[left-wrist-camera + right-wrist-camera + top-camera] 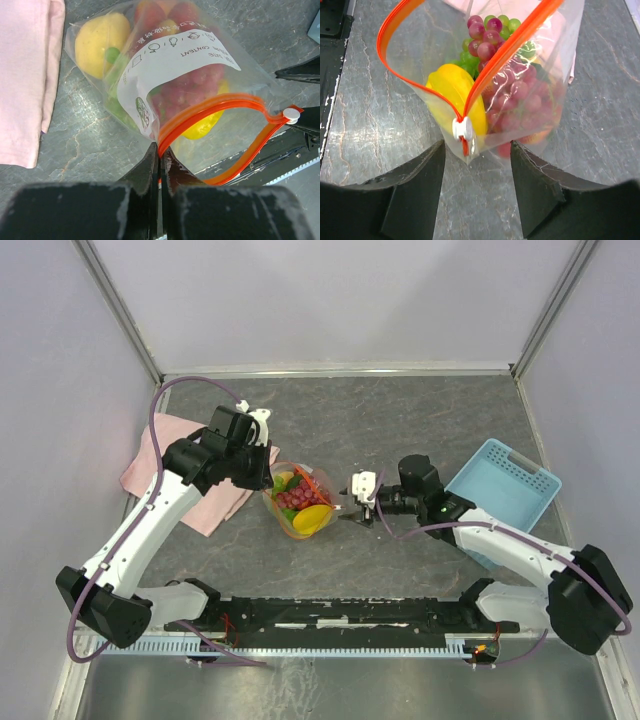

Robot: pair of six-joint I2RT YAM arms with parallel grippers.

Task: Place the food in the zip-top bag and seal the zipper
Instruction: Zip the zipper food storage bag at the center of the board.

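Observation:
The clear zip-top bag (300, 502) lies mid-table, holding the food: red grapes (512, 95), green grapes (467, 60), a yellow piece (455, 95) and an orange-yellow round fruit (100, 42). Its orange-red zipper (210, 107) gapes open, with a white slider (462, 129) at the right end. My left gripper (161, 150) is shut on the zipper strip at the bag's left end. My right gripper (477, 157) is open, its jaws either side of the slider corner, not touching it. The bag's white label (175, 55) faces the left wrist view.
A pink cloth (185, 475) lies left of the bag under the left arm. A light-blue basket (505, 490) stands at the right, beside the right arm. The black rail (340, 615) runs along the near edge.

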